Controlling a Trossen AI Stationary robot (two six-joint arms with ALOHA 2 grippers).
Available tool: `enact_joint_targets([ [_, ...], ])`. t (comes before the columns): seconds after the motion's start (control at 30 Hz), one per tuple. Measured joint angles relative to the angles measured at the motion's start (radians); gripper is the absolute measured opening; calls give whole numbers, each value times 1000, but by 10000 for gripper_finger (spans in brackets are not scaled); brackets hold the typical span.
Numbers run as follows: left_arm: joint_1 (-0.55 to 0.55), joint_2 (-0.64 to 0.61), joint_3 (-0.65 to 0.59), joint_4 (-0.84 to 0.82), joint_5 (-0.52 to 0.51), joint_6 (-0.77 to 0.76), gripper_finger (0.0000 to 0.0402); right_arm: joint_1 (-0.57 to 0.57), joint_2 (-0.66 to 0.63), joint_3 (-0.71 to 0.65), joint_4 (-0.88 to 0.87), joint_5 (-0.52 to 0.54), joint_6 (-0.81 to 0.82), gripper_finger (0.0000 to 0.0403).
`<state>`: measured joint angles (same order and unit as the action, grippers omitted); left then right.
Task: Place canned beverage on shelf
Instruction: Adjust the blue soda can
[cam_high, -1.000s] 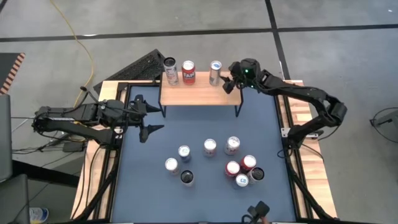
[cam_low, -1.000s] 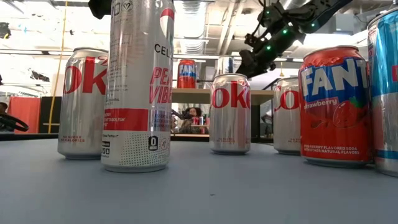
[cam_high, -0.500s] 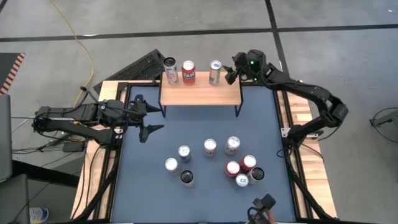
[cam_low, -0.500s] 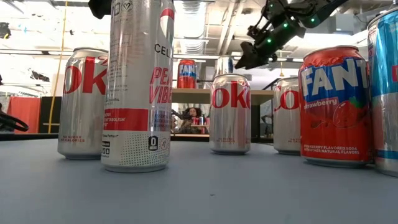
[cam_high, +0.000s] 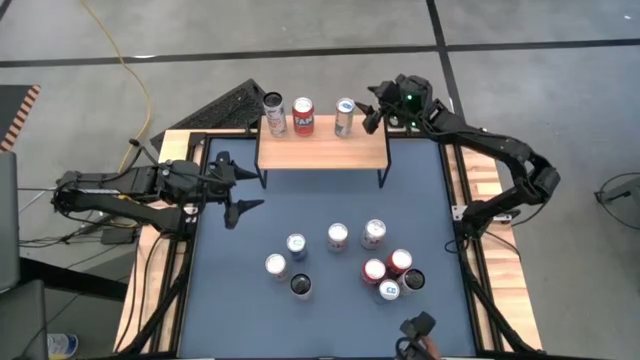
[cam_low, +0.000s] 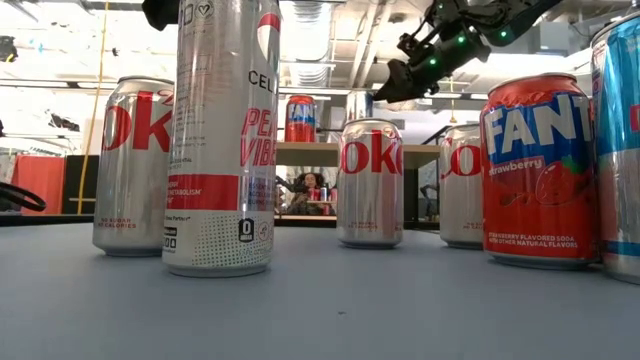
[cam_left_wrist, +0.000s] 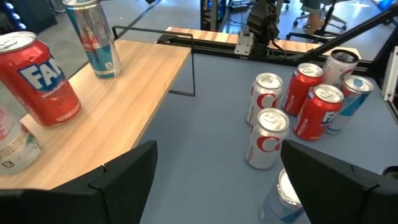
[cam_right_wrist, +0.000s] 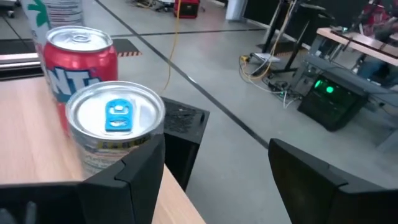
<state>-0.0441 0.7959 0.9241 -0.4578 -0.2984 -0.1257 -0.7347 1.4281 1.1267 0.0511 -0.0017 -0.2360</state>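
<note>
Cans first, nearest the low camera: tall silver slim can with red lettering standing upright on blue-grey table mat, silver Coke cans to either side of it, red Fanta strawberry can off to one side. From above that is a loose cluster of upright cans in the near half of the mat, well apart from the rack.

My left gripper hovers over the left edge of the mat, clear of the cans; fingers spread wide, nothing between them. Left wrist view shows both dark fingers apart with bare mat in the gap.

Farther back, light-wood rectangular shelf on thin black legs stands at the far edge of the mat. Three cans upright along its back edge: slim pale silver can on the left, red Fanta can beside it, slim silver-and-blue can with blue pull tab right of that. Right end of shelf top is bare wood.

My right gripper sits just right of the blue-tab can, above shelf level, not touching it. Fingers parted, empty; right wrist view puts that can's lid off to the side of my finger, not between the two.
</note>
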Motion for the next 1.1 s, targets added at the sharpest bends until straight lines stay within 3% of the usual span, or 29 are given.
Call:
enact_joint_targets([
  [0.4,0,2,0,0,-2,0,332,-5,-36,-1,23,1,-1,281],
  [0.6,0,3,0,-7,-1,-9,332,44,-65,-1,-161,25,73,281],
  [0.77,0,3,0,-3,-17,11,332,104,-7,-1,-150,31,40,281],
  [1.1,0,3,0,-4,-22,8,332,112,92,-1,-33,37,78,291],
])
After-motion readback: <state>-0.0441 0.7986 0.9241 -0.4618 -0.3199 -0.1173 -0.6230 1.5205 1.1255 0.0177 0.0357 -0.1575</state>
